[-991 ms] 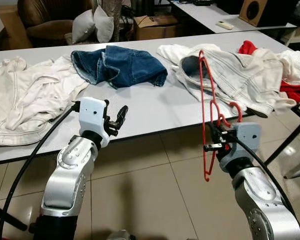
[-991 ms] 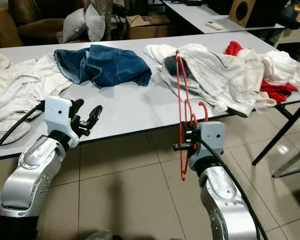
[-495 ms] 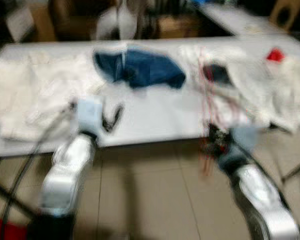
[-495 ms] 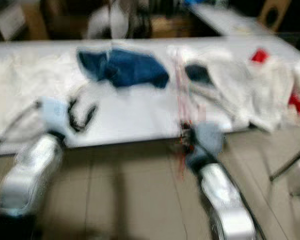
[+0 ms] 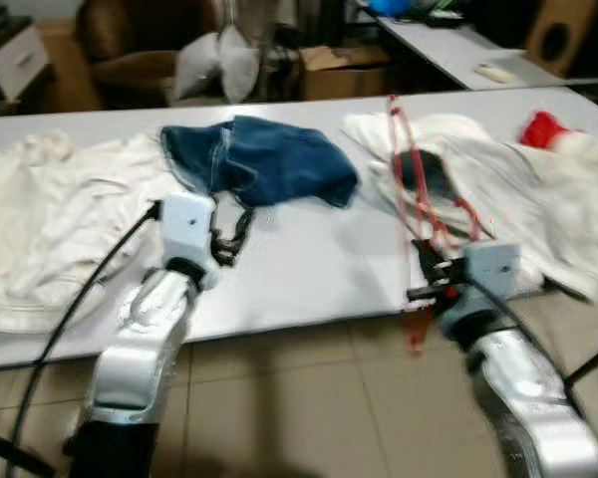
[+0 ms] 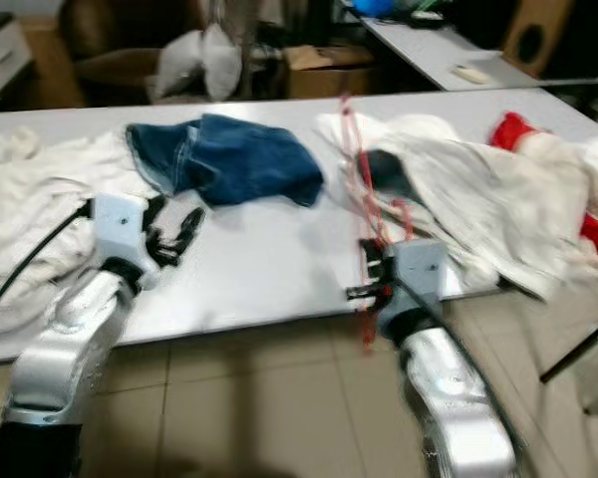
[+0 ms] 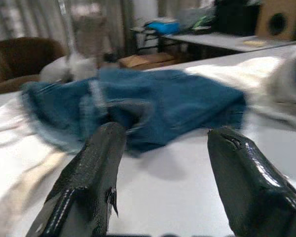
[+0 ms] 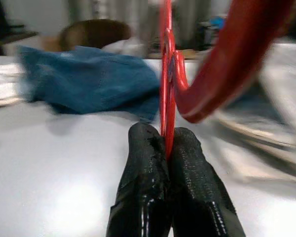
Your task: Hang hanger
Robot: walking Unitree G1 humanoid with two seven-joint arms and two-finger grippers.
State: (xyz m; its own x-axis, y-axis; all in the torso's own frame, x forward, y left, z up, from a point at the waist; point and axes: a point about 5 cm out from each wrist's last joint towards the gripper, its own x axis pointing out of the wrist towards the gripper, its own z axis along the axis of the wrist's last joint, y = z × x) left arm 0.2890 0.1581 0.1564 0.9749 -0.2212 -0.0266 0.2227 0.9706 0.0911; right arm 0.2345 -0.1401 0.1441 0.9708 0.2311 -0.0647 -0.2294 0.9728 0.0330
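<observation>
Red plastic hanger, upright, pinched in the closed right gripper at the tabletop's near edge; left gripper spread, empty, facing blue denim garment.

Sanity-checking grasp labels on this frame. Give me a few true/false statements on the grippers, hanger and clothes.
1. The right gripper is shut on the red hanger. True.
2. The left gripper holds the blue jeans. False: its fingers are open and empty, short of the jeans.
3. The hanger lies flat on the table. False: it stands upright in the right gripper's fingers.
4. White clothes lie on the table on the robot's left. True.
</observation>
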